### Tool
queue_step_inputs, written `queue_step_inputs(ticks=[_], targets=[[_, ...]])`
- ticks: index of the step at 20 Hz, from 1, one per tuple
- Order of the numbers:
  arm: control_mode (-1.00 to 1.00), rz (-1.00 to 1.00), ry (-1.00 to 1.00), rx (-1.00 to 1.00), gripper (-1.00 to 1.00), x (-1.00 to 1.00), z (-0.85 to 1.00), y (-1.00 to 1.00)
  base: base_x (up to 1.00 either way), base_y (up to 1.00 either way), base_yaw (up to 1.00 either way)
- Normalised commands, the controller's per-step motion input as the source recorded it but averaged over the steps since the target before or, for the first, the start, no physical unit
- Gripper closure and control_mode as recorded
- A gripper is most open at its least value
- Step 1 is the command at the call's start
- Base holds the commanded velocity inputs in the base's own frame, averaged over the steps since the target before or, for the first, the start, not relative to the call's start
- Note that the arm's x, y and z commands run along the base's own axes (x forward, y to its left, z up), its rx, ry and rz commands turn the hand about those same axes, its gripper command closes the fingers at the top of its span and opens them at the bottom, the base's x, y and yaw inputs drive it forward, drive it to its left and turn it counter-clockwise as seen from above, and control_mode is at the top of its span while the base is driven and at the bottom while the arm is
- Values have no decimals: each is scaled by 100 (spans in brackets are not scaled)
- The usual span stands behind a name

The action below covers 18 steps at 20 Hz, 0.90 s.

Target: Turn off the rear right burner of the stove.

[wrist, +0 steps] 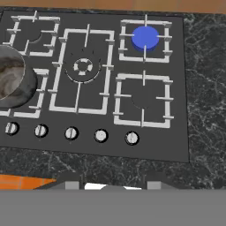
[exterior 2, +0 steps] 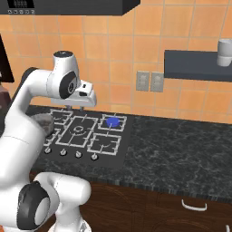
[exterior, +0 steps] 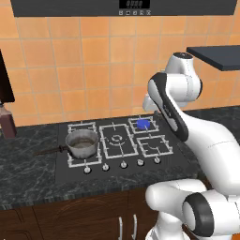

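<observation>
The rear right burner (wrist: 145, 37) is glowing blue at the stove's (wrist: 185, 132) back right corner, so the task is not yet done. The gripper (exterior 2: 86, 97) is hovering high above the stove, touching no knob; whether its jaws are apart I cannot tell. Reaching and turning a knob (wrist: 131, 138) is remaining

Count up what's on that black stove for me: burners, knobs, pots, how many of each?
Burners lit blue: 1, the rear right burner
Burners unlit: 4
Knobs: 5
Pots: 1, the pot at the stove's left side
Total: 11
</observation>
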Motion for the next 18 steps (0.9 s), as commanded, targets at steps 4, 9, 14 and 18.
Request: queue_step_inputs(ticks=[4, 9, 14, 18], targets=[[-100, 5, 0, -2, -100, -41, -5, 9, 0, 0, 0], [-100, 7, 0, -2, -100, -60, -23, 25, 0, 0, 0], [-100, 12, 1, -10, -100, -26, -53, 43, 0, 0, 0], [-100, 18, 6, -24, -100, 0, -77, 36, 0, 0, 0]])
